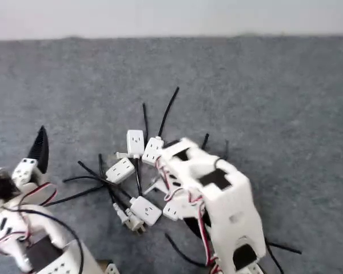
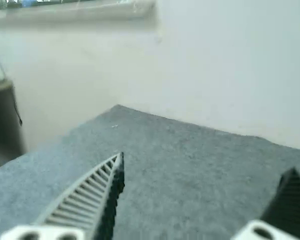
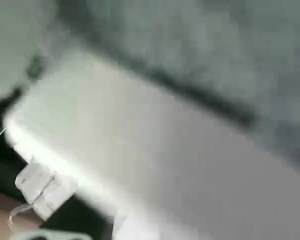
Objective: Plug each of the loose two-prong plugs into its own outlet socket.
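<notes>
Several white outlet sockets with short black cords lie bunched on the grey carpet: two side by side [image 1: 135,141] [image 1: 152,150], one to their left [image 1: 120,169], and one nearer the front [image 1: 146,210]. A plug with bare prongs [image 1: 131,222] lies against that front socket. My right arm [image 1: 217,188] leans over the right side of the pile, its gripper end hidden beneath its body. A white block [image 3: 140,150] sits very close in the right wrist view. My left gripper [image 2: 206,165] is open and holds nothing, raised left of the pile [image 1: 14,157].
The grey carpet [image 1: 274,103] stretches back to a pale wall [image 1: 171,17]. Loose black cords [image 1: 168,111] fan out around the pile. A dark object [image 2: 0,120] stands at the carpet's edge in the left wrist view.
</notes>
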Motion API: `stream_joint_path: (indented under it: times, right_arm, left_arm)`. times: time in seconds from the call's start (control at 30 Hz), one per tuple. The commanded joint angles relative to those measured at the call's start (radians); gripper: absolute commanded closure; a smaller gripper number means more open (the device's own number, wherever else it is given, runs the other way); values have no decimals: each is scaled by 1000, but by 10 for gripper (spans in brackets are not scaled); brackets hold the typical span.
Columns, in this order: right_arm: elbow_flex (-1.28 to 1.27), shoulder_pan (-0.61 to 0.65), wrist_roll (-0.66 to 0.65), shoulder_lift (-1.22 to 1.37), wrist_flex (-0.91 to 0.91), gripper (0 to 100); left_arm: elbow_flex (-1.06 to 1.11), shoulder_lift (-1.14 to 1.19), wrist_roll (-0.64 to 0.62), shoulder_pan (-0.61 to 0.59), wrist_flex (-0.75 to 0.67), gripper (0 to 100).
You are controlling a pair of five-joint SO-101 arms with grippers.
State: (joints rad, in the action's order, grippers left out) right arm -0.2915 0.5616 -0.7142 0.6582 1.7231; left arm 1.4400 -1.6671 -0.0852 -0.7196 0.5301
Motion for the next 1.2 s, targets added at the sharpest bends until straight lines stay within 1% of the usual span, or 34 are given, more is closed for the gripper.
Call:
stream_joint_path:
  times: [0.0,0.13,0.23,0.33,0.47,0.57,0.83,0.93,1.0,1.1,1.17]
  right_arm:
    - [-9,8,-12,-21,5,990]
    - [-9,8,-12,-68,-36,990]
    - [0,35,-11,-117,-39,990]
    - [14,59,14,-197,-42,990]
    - [123,62,46,-361,18,990]
    - [242,61,51,-489,77,990]
    - [416,59,120,-802,74,988]
    - [453,50,124,-892,73,987]
    - [486,45,124,-951,73,986]
    - [548,1,126,-1043,58,986]
    - [571,-41,126,-1099,7,986]
  left_arm:
    - [-38,-11,-12,-6,-20,555]
    - [-36,-11,-12,-2,-20,555]
    - [-36,-9,-6,34,-15,555]
    - [-36,-11,-3,89,26,555]
    - [-36,-11,40,175,64,555]
    - [-36,-11,43,209,87,555]
    - [-33,-6,43,221,95,555]
    - [-4,-11,48,264,89,555]
    - [2,-11,84,304,91,555]
    - [25,-11,130,361,89,555]
    - [35,-11,152,384,87,555]
